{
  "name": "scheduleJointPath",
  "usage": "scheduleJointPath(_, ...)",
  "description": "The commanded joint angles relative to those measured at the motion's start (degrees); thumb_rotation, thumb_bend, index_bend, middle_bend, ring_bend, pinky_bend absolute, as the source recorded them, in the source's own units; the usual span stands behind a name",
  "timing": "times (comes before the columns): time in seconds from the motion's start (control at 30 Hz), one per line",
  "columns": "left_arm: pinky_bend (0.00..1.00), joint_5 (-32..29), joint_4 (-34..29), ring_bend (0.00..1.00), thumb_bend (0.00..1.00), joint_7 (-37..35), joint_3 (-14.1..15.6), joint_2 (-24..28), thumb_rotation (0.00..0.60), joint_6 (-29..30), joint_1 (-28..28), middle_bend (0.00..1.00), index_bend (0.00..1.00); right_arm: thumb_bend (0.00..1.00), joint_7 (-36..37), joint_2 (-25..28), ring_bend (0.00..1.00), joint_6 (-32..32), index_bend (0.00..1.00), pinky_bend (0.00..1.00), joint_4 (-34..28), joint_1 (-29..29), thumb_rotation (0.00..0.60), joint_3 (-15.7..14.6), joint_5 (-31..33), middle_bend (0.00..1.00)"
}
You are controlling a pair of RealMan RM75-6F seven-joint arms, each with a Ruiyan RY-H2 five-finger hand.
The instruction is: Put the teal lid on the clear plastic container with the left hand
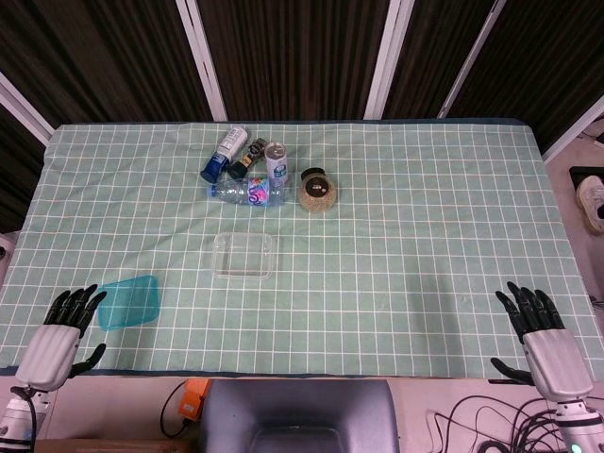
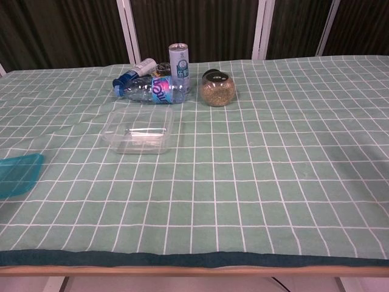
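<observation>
The teal lid (image 1: 129,301) (image 2: 18,174) lies flat on the green checked cloth near the table's front left. The clear plastic container (image 1: 244,255) (image 2: 138,129) sits uncovered in the middle of the table, to the right of the lid and further back. My left hand (image 1: 64,332) hovers above the front left edge, fingers spread and holding nothing, its fingertips just left of the lid. My right hand (image 1: 543,338) is at the front right edge, also spread and holding nothing. Neither hand shows in the chest view.
Behind the container lies a cluster: a clear water bottle on its side (image 1: 247,192) (image 2: 152,89), an upright can (image 1: 276,161) (image 2: 179,59), a blue-capped bottle (image 1: 224,153), a small dark bottle (image 1: 247,156) and a round jar of grains (image 1: 318,191) (image 2: 218,89).
</observation>
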Motion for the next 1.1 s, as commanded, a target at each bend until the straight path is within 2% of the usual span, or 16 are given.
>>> scheduleJointPath(0.03, 0.01, 1.64, 1.31, 0.00, 0.31, -2.51, 0.08, -0.46, 0.600, 0.68, 0.04, 0.00, 0.00, 0.22, 0.30, -0.02, 0.00, -0.27, 0.00, 0.00, -0.10, 0.21, 0.600, -0.08, -0.24, 0.00)
scheduleJointPath(0.13, 0.01, 3.17, 3.22, 0.00, 0.29, -7.75, -0.25, -0.98, 0.600, -0.36, -1.41, 0.00, 0.00, 0.22, -0.24, -0.11, 0.00, -1.07, 0.00, 0.00, -0.28, 0.61, 0.600, -0.05, -0.16, 0.00)
scheduleJointPath(0.23, 0.00, 4.26, 8.17, 0.00, 0.28, -16.50, -0.82, -2.09, 0.600, -5.15, -5.30, 0.00, 0.00, 0.22, -0.31, -0.17, 0.00, -1.90, 0.00, 0.00, -0.39, 0.95, 0.600, -0.05, 0.09, 0.00)
scheduleJointPath(0.47, 0.00, 5.26, 19.62, 0.00, 0.25, -30.68, -1.29, -6.92, 0.600, -15.27, -13.16, 0.00, 0.00, 0.22, -0.69, -0.44, 0.00, -2.19, 0.00, 0.00, -0.75, 1.11, 0.600, 0.01, 0.24, 0.00)
scheduleJointPath(0.67, 0.00, 5.93, 29.52, 0.00, 0.25, -36.43, -0.52, -11.61, 0.600, -16.83, -15.13, 0.00, 0.00, 0.22, -1.03, -0.65, 0.00, -3.06, 0.00, 0.00, -0.69, 1.47, 0.600, 0.07, 0.67, 0.00)
scheduleJointPath(1.1, 0.00, 5.92, 38.76, 0.00, 0.24, -48.82, 2.78, -15.17, 0.600, -20.58, -16.66, 0.00, 0.00, 0.22, -1.86, -1.03, 0.00, -3.51, 0.00, 0.00, -0.86, 1.73, 0.600, -0.14, 0.47, 0.00)
